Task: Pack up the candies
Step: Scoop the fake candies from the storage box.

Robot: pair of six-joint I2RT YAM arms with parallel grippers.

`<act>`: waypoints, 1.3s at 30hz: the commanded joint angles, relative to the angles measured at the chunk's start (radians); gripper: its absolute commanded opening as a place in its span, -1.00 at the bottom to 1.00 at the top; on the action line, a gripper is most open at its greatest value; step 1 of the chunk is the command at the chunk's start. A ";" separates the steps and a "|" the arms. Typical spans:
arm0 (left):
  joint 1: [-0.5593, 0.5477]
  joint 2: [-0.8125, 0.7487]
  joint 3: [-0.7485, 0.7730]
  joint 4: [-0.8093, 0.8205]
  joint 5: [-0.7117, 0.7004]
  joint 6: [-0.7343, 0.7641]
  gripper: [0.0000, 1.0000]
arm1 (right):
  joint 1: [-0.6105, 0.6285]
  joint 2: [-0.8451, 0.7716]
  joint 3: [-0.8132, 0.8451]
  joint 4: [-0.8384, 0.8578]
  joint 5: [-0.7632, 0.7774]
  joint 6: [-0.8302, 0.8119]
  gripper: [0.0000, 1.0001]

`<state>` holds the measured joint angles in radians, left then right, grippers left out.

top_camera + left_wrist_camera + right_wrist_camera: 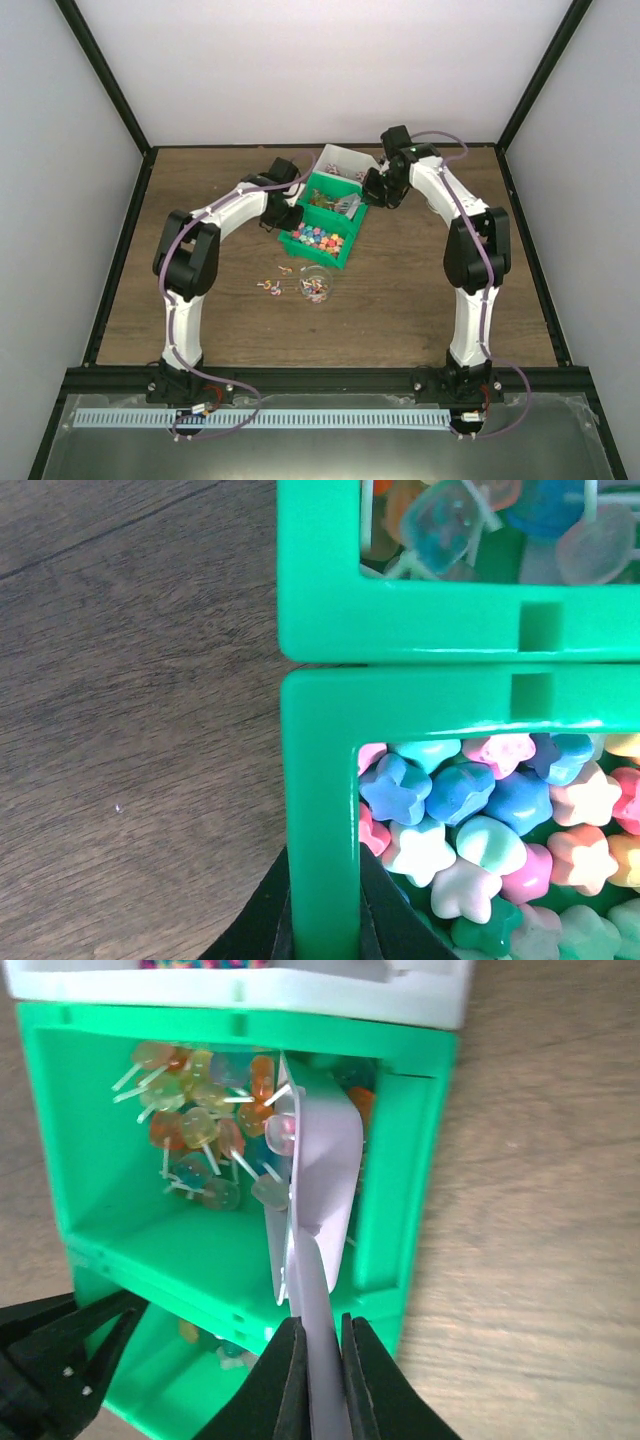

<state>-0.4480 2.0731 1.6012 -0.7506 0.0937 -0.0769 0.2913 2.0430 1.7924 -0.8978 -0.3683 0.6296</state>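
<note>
Two green bins stand one behind the other mid-table. The nearer bin (343, 252) (320, 780) is full of star-shaped candies (318, 238) (480, 820) in pink, blue, white and green. My left gripper (284, 216) (322, 868) is shut on that bin's left wall. The farther green bin (322, 185) (100, 1230) holds lollipop candies (200, 1130) (470, 520). My right gripper (373, 194) (320, 1322) is shut on the handle of a pale grey scoop (348, 207) (322, 1170). The scoop's bowl is down among the lollipops, with a few against it.
A white bin (352, 160) (240, 990) sits just behind the green bins. In front of them stands a clear cup (317, 285) with some candies inside, and a few loose candies (270, 285) lie on the wood to its left.
</note>
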 commanded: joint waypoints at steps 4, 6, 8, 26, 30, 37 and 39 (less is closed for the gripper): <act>-0.013 0.042 0.015 -0.011 0.020 0.006 -0.92 | -0.007 -0.052 0.060 -0.285 0.296 0.075 -0.99; -0.014 0.046 0.017 -0.008 0.034 0.004 -0.92 | 0.004 -0.053 0.047 -0.272 0.311 0.069 -0.99; -0.013 0.051 0.021 -0.007 0.044 0.003 -0.92 | 0.010 -0.019 0.047 -0.267 0.314 0.059 -0.99; -0.012 0.048 0.002 0.005 0.069 -0.006 -0.92 | 0.032 0.140 -0.103 0.146 -0.135 0.033 -0.99; -0.012 0.049 0.001 0.006 0.072 -0.009 -0.92 | 0.003 0.030 -0.261 0.315 -0.236 0.065 -0.99; -0.011 0.055 0.004 0.010 0.084 -0.015 -0.92 | -0.033 -0.070 -0.353 0.392 -0.286 0.076 -0.99; -0.008 0.059 0.006 0.010 0.088 -0.018 -0.92 | -0.036 -0.093 -0.373 0.418 -0.301 0.079 -0.99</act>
<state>-0.4416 2.0850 1.6131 -0.7456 0.1410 -0.0914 0.2493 1.9976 1.4639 -0.4465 -0.6014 0.7010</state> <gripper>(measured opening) 0.101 0.089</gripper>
